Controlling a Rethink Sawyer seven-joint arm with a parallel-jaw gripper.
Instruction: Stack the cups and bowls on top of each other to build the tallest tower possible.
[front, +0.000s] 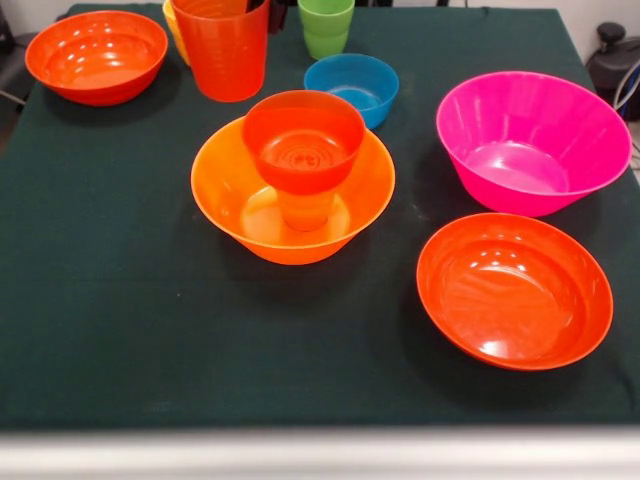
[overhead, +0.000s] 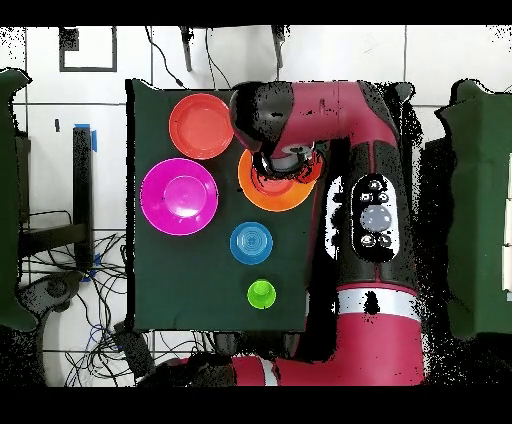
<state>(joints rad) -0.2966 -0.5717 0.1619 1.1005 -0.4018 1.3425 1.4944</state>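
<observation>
A large orange bowl (front: 235, 195) stands mid-table. An orange cup (front: 305, 210) stands in it, and a small red-orange bowl (front: 303, 140) rests on the cup: a three-piece tower. My gripper holds a red-orange cup (front: 222, 50) in the air, with a yellow cup (front: 173, 25) behind it, and a green cup (front: 326, 25) stands at the far edge. The small blue bowl (front: 352, 88) is beside the green cup. The magenta-pink bowl (front: 532, 140) and the two wide red-orange bowls (front: 514, 290) (front: 97, 55) lie apart. In the overhead view my gripper (overhead: 284, 160) hangs over the orange bowl (overhead: 262, 192), mostly hidden by the arm.
The arm (overhead: 370, 210) covers one side of the table from above, hiding the bowl and cups there. The dark green cloth (front: 120, 320) ends at a pale front table edge (front: 320, 455). Cables lie on the floor (overhead: 90, 300) beside the table.
</observation>
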